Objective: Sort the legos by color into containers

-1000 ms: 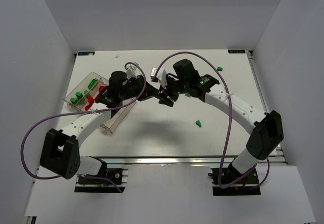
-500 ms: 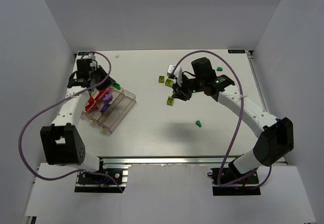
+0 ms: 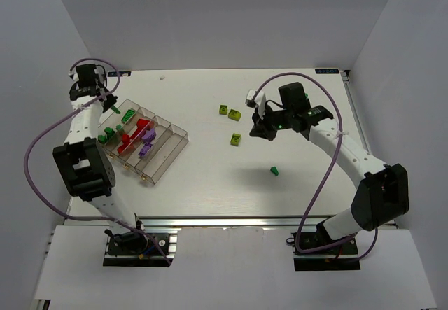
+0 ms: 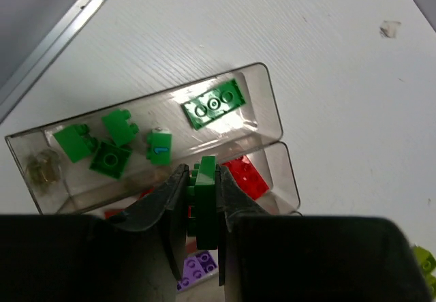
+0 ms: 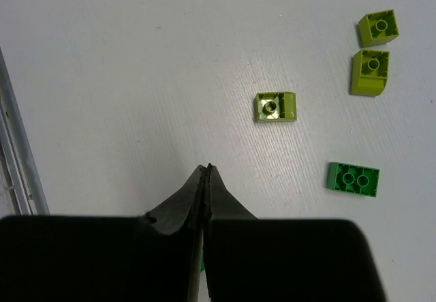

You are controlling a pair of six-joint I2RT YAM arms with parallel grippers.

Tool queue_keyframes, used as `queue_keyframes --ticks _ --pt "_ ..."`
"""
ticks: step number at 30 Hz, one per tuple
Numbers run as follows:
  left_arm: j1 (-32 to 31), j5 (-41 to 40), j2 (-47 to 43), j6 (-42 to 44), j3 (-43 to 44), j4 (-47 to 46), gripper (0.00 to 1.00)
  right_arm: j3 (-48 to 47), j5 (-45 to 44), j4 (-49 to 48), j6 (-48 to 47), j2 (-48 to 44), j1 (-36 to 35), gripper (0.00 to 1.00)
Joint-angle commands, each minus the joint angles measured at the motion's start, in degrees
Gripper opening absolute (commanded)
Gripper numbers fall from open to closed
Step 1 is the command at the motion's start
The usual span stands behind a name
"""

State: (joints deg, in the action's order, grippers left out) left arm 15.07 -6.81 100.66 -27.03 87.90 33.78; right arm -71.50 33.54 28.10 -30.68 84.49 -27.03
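Left claw has swung leftward, clamping a green brick.

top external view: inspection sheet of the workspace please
Surface: white table.
Job's things: clear tray holds sorted bricks, green, red and purple in separate compartments; three yellow-green bricks and a loose green brick lie on the table.
Clutter: small pale scrap near the far edge.
Claws: left claw shut on held green brick above the tray; right claw shut, empty.
Cables: purple cables loop along both arms.
Surroundings: grey walls, nothing else seen.
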Motion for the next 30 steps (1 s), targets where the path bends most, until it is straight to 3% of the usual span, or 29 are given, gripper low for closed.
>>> queue_keyframes --ticks 1,5,8,9,12,17,18,21,25,27,30 --pt "1.10 -4.00 2.34 0.75 2.89 0.41 0.00 0.31 2.05 -2.17 0.88 -2.05 1.62 0.00" --pt "1.63 -3.91 6.12 0.75 4.21 -0.03 0.00 -0.04 2.23 -2.17 0.97 -1.61 2.94 0.00" --pt "1.72 -3.56 7.53 0.57 5.44 -0.03 0.03 -0.21 2.14 -2.17 0.97 -1.26 3.56 0.11" --pt "1.80 -3.65 8.49 0.75 6.31 0.14 0.05 -0.47 2.06 -2.08 0.97 -1.17 3.73 0.20" --pt "1.89 -5.14 9.81 1.19 7.46 0.67 0.21 -0.92 1.79 -1.91 1.32 -0.82 4.09 0.39" --pt "2.33 -5.50 11.49 1.63 9.22 1.99 0.50 -1.09 0.92 -1.99 2.20 -0.73 5.14 0.54" --pt "2.42 -5.58 11.49 1.54 9.31 2.17 0.61 -1.09 0.57 -2.08 2.63 -0.73 5.40 0.58" --pt "2.42 -5.32 11.05 1.19 9.48 2.60 0.76 -1.36 -0.05 -2.26 3.34 -0.64 5.93 0.62" --pt "2.33 -1.90 7.89 1.80 7.82 1.73 0.88 -1.53 -2.16 -3.48 6.32 -0.64 7.59 0.67" --pt "2.42 0.21 5.17 2.24 5.98 1.90 0.96 -0.92 -3.56 -5.41 8.16 -0.90 8.56 0.89" --pt "2.94 4.41 0.44 2.59 1.25 0.68 0.98 -0.82 -2.79 -5.78 11.08 0.06 11.64 0.89"
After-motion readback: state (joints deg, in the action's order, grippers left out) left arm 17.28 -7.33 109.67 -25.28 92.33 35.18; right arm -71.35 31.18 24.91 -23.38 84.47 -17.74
